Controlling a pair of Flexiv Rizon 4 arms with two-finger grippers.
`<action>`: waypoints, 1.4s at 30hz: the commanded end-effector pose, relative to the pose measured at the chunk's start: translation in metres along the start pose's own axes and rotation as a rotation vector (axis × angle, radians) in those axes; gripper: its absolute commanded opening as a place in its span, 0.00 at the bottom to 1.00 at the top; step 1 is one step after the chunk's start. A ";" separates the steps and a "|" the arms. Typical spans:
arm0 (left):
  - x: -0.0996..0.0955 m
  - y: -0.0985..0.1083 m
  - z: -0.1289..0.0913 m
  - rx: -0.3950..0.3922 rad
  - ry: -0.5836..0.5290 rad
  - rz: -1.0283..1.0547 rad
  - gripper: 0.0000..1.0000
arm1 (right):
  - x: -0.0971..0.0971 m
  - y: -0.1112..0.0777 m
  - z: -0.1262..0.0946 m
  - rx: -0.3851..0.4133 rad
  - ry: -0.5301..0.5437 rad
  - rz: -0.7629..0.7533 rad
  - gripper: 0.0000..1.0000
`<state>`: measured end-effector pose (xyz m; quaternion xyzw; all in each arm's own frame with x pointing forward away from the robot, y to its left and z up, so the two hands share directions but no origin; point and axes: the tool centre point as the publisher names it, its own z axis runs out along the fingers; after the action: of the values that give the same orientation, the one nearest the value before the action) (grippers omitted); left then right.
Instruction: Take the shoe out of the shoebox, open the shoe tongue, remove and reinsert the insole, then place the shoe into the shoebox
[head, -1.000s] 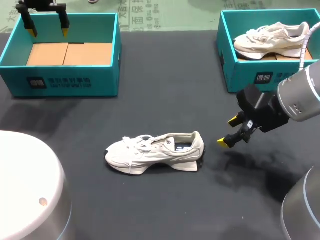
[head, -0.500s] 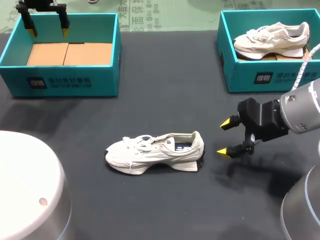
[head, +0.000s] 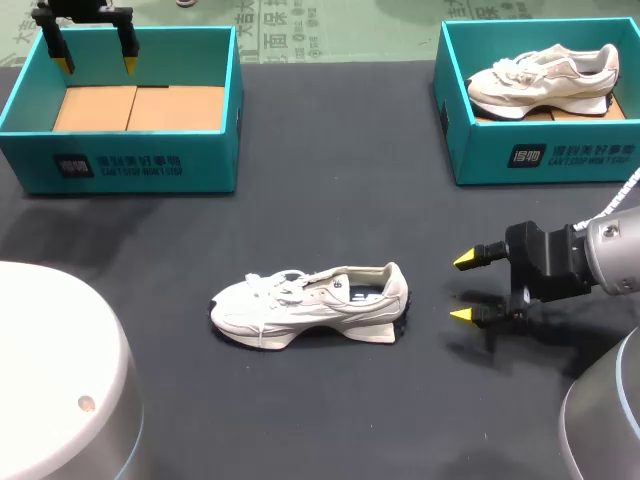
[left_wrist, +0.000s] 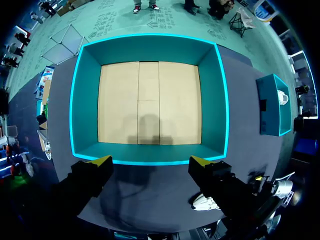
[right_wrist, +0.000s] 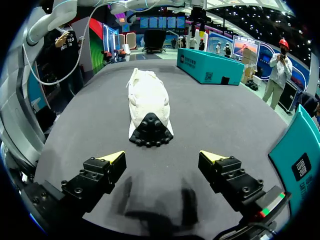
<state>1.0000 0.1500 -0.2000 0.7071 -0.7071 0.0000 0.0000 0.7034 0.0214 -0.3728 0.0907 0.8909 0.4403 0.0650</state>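
White, the shoe (head: 312, 305) is set on the dark table (head: 330, 210), heel toward the right gripper (head: 466, 288), which is spread wide nearby. Its black heel tread is shown in the right wrist view. The left gripper (head: 94, 62) is held wide over the teal shoebox (head: 130, 160). Since a second ago, the right gripper has been lowered and drawn back.

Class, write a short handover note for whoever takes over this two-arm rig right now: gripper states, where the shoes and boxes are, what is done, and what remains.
Left gripper: open, empty, above the empty teal cardboard shoebox at far left.
Right gripper: open, empty, over the black table, facing the heel of the cream lace-up sneaker without touching it.
The sneaker stands on its sole mid-table. A second teal shoebox at far right holds another cream sneaker.
Done: shoe out of the box.
Left: open tongue, insole out and back (its state is unclear), return shoe to box.
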 end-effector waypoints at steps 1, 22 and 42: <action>0.000 0.000 0.000 0.000 0.000 0.000 1.00 | 0.004 -0.005 0.002 -0.085 -0.009 -0.003 1.00; 0.000 0.000 0.000 0.000 0.000 0.000 1.00 | -0.010 -0.022 0.007 -0.176 0.050 0.087 1.00; 0.000 0.000 0.000 0.000 0.000 0.000 1.00 | 0.004 0.004 0.049 -0.253 0.084 0.085 1.00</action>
<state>1.0000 0.1499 -0.2000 0.7070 -0.7072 0.0000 0.0000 0.7082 0.0522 -0.3953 0.0998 0.8263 0.5541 0.0148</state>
